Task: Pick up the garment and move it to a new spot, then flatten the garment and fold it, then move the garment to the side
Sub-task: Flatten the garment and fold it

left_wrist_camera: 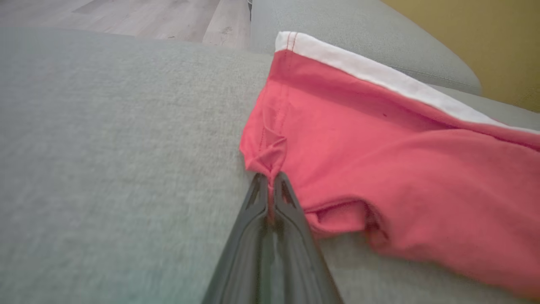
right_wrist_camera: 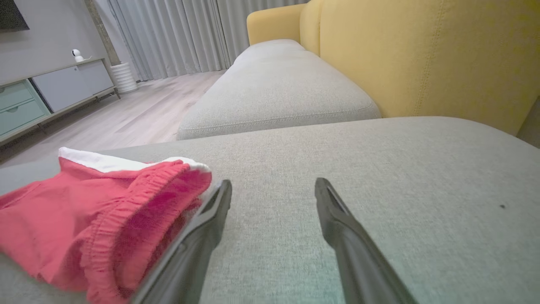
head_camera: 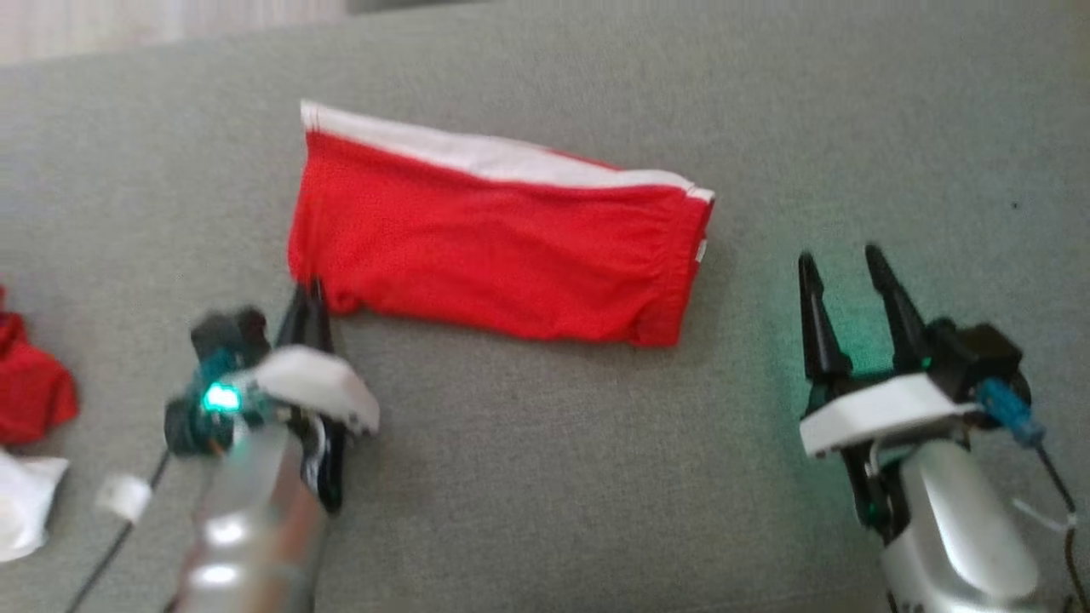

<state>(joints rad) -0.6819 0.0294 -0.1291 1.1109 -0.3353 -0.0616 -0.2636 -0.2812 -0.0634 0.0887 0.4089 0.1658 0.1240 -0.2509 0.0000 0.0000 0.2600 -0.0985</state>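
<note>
The garment (head_camera: 494, 247) is a pair of red shorts with a white stripe, folded into a long band on the grey cushion (head_camera: 545, 477). My left gripper (head_camera: 311, 294) is shut on the garment's near left corner; the left wrist view shows the pinched red cloth (left_wrist_camera: 270, 158) bunched at the tips of my left gripper (left_wrist_camera: 270, 181). My right gripper (head_camera: 839, 260) stands open to the right of the garment, apart from it. In the right wrist view my right gripper (right_wrist_camera: 272, 188) has only bare cushion between its fingers, with the garment's elastic waistband (right_wrist_camera: 126, 219) just left of it.
Another red cloth (head_camera: 30, 383) and a white one (head_camera: 25, 502) lie at the far left of the cushion. A yellow sofa back (right_wrist_camera: 422, 55) and a second grey seat (right_wrist_camera: 278, 84) stand beyond. Wooden floor (right_wrist_camera: 135, 114) lies past the cushion's edge.
</note>
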